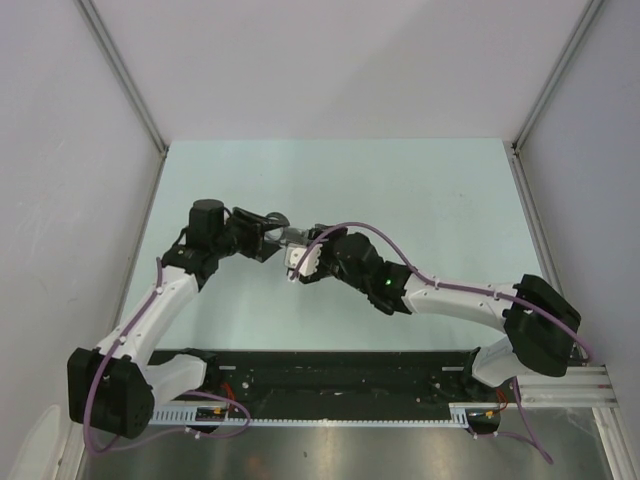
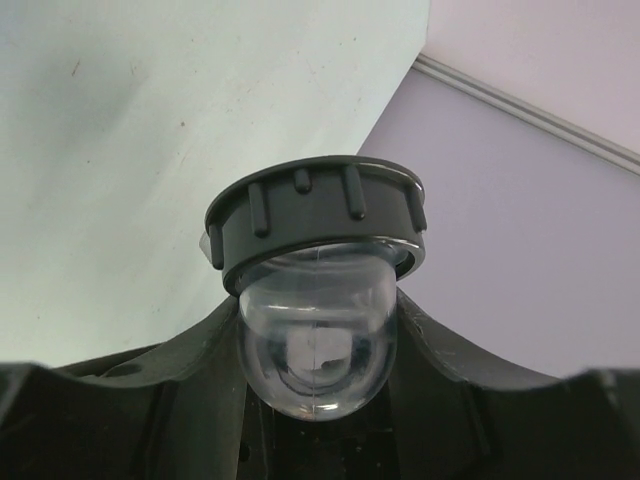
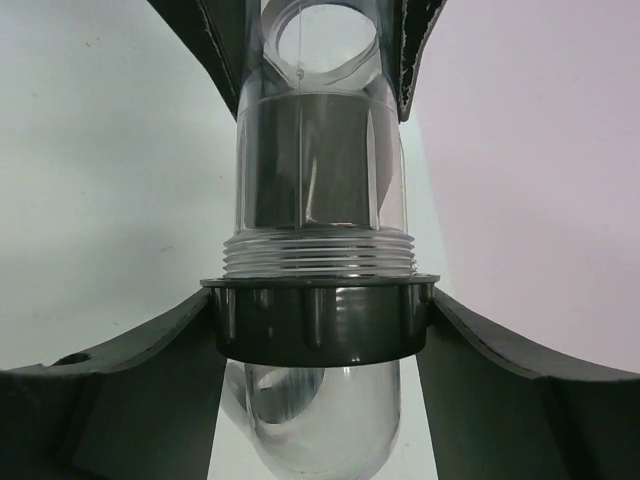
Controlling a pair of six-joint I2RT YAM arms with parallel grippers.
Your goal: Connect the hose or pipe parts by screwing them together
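Note:
The pipe parts (image 1: 292,240) hang above the table between both grippers. In the right wrist view a clear threaded pipe (image 3: 320,180) enters a dark ribbed nut (image 3: 320,325), with a clear bend (image 3: 320,420) below it. My right gripper (image 3: 320,318) is shut on that nut, one finger against each side. The left fingers (image 3: 225,40) flank the clear pipe's far end. In the left wrist view my left gripper (image 2: 318,330) hugs a clear rounded pipe end (image 2: 315,345), and a dark ribbed nut (image 2: 315,215) lies just beyond it. From above, the left gripper (image 1: 268,240) and right gripper (image 1: 300,262) nearly meet.
The pale green table (image 1: 400,190) is closed in by grey walls on three sides. A black rail (image 1: 340,385) runs along the near edge between the arm bases. A purple cable (image 1: 450,285) follows the right arm.

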